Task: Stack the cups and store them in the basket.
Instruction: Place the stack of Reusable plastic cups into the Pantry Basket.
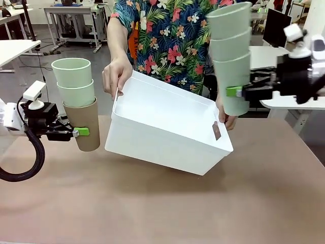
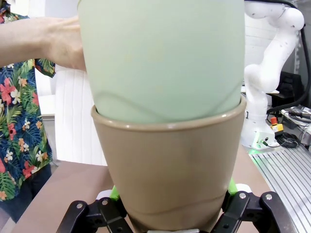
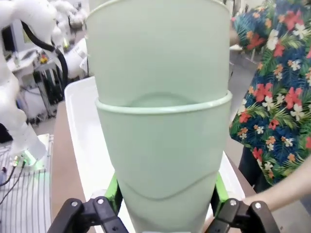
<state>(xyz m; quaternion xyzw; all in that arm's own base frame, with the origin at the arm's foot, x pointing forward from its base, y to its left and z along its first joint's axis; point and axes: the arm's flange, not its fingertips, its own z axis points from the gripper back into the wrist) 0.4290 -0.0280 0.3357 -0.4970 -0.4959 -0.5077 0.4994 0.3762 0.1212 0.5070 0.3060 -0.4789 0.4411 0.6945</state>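
Observation:
My left gripper is shut on a tan-brown cup at the left, held above the table, with two mint green cups nested in it. In the left wrist view the brown cup sits between the green pads with a mint cup inside. My right gripper is shut on a stack of three mint cups, held high at the right; the lowest cup fills the right wrist view. Between them a person's hands hold the white basket tilted, its open side facing me.
The person in a floral shirt stands at the far side, one hand on the basket's left rim, the other behind its right end. The brown table lies below. Office desks stand in the background.

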